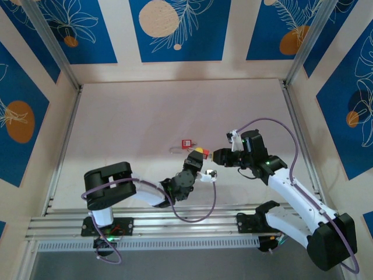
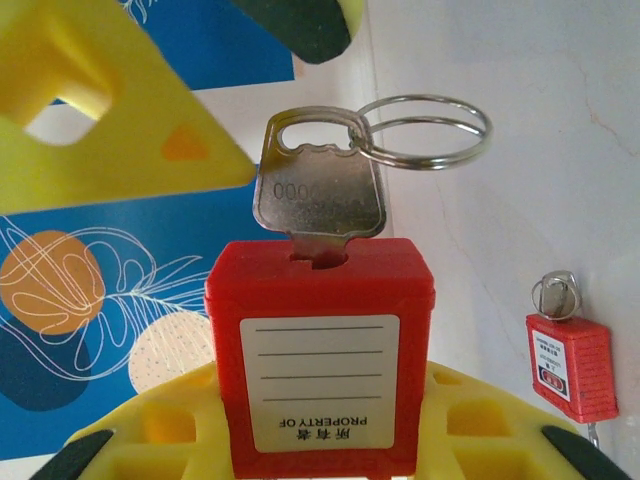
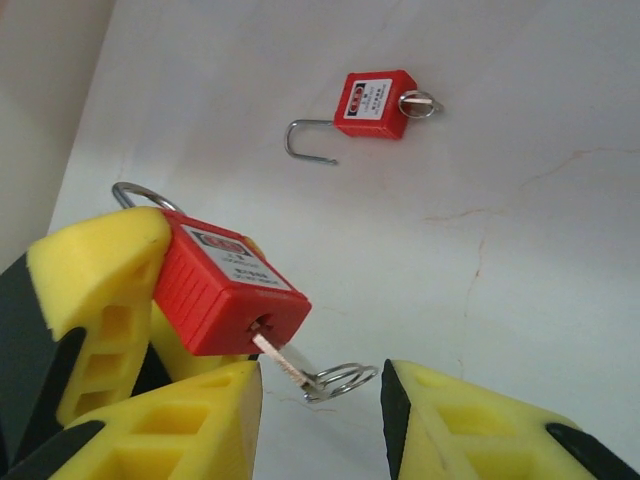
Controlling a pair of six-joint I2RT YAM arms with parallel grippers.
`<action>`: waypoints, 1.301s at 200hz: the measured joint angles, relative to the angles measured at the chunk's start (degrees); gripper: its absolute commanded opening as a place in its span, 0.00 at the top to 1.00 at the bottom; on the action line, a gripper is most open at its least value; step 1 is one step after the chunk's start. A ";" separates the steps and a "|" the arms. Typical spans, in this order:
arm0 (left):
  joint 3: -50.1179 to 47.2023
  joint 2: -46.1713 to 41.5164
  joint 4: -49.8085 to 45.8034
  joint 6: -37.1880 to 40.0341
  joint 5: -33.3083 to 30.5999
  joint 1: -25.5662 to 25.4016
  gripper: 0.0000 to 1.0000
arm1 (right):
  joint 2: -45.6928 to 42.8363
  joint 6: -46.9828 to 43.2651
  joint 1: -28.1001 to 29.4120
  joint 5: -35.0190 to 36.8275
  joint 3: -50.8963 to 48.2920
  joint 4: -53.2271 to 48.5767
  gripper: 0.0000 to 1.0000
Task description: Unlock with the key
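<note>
My left gripper (image 2: 320,445) is shut on a red padlock (image 2: 320,345) with a white label, its yellow fingers (image 2: 150,440) gripping the body. A silver key (image 2: 320,195) with a wire ring (image 2: 425,130) sits in the keyhole. In the right wrist view my right gripper (image 3: 320,390) is open, and its yellow fingers (image 3: 190,425) stand on either side of the key (image 3: 285,360) without pinching it. The padlock (image 3: 225,285) hangs just above them, its shackle (image 3: 135,192) partly hidden. In the top view the two grippers (image 1: 198,160) (image 1: 220,156) meet at the table's middle.
A second red padlock (image 1: 186,143) lies on the white table behind the grippers, its shackle swung open (image 3: 305,140) and a key in it (image 3: 418,102). Aluminium rails (image 1: 175,224) run along the near edge, and patterned walls enclose the table.
</note>
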 measured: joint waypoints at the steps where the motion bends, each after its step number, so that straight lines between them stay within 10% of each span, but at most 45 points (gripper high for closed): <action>1: 0.00 0.00 0.00 0.00 0.00 0.00 0.88 | 0.07 -0.02 0.00 0.04 0.02 -0.02 0.62; 141: -0.96 -0.11 1.36 0.96 0.46 -0.55 0.89 | 4.48 0.07 -0.50 0.81 1.09 1.97 0.62; 164: -0.96 -0.09 3.02 1.40 0.44 -0.55 0.90 | 2.56 1.62 -1.84 -0.63 1.07 2.08 0.49; 182: -0.90 0.17 5.81 2.03 0.33 -0.55 0.90 | -0.20 6.80 -5.75 -4.87 -0.66 5.31 0.29; 260: 3.02 5.49 11.87 4.98 -1.29 -0.52 0.91 | 4.50 37.81 -15.45 -27.52 -17.84 39.04 0.22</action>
